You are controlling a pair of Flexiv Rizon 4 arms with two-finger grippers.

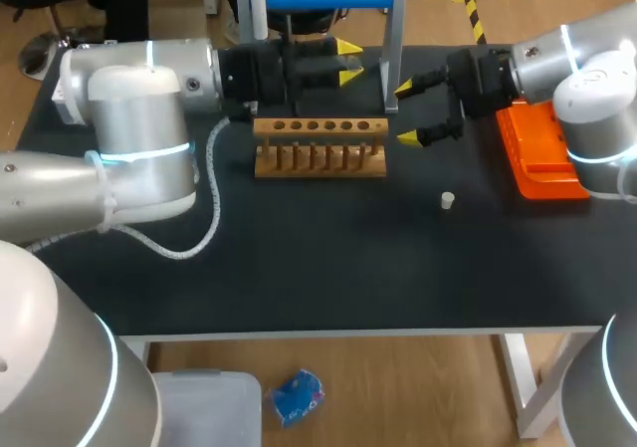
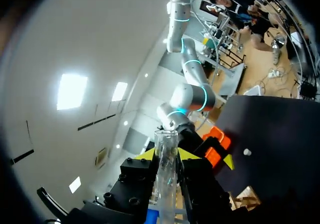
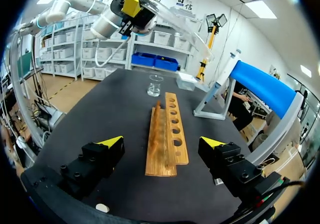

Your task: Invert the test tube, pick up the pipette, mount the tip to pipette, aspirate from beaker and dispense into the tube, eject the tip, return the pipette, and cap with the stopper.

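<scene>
While left end effector [image 1: 348, 61] clamps test tube [image 2: 165, 174] beyond rack [image 1: 318, 158], right end effector [image 1: 406, 113] gapes beside it.

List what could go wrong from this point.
The test tube is clamped in the left tool close to the stand's post; turning it could knock the glass. The small stopper lies loose on the table near the open right tool, which might sweep it away.

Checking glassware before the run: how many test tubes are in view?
1. The test tube is clamped in the left gripper. The wooden rack shows only empty holes, so none seems hidden there.
</scene>
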